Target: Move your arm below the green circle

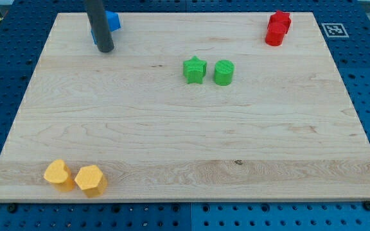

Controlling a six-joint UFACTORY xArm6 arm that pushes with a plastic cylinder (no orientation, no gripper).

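Note:
The green circle [223, 72] stands on the wooden board [185, 141] a little above the middle, with a green star [194, 69] right next to it on the view's left. My tip [105, 48] rests on the board near the top left, far to the view's left of the green circle and slightly higher than it. The rod partly hides a blue block [110, 24] just behind it.
Two red blocks [277, 28] stand together at the top right corner. A yellow heart-like block [58, 174] and a yellow hexagon [90, 179] sit at the bottom left. A printed marker tag [333, 29] lies off the board's top right corner.

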